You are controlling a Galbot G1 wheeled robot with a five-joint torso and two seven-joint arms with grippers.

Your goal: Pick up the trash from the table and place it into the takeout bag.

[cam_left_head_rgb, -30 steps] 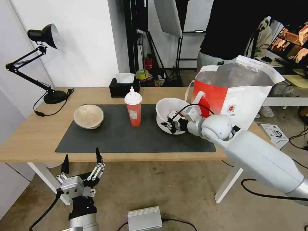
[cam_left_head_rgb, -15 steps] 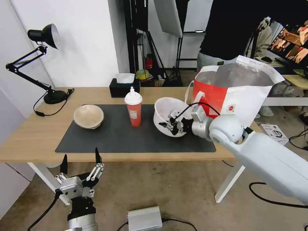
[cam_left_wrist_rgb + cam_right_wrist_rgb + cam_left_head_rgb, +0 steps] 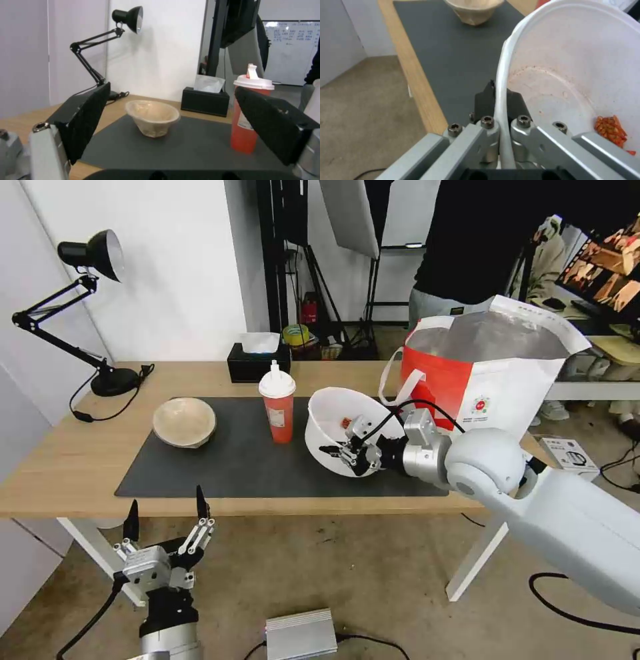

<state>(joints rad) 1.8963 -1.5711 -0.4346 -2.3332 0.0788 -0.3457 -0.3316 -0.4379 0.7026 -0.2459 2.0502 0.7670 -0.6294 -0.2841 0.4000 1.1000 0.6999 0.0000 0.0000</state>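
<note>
White bowl [image 3: 333, 420]: tilted above the grey mat's right end, red shell scraps [image 3: 610, 127] gathered at its low side.
Right gripper [image 3: 348, 452]: fingers pinched on the bowl's rim.
Takeout bag [image 3: 497, 373]: standing open on the table [image 3: 60, 467], just right of the bowl, foil lining visible.
Red cup [image 3: 277, 403]: upright, lidded, mid-mat.
Beige bowl [image 3: 184, 421]: at the mat's left end.
Left gripper [image 3: 165, 513]: held spread in front of the table edge.

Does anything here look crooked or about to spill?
Yes: the white bowl is tipped on its side, pinched at the rim by the right gripper. Red scraps have gathered at its low side.
</note>
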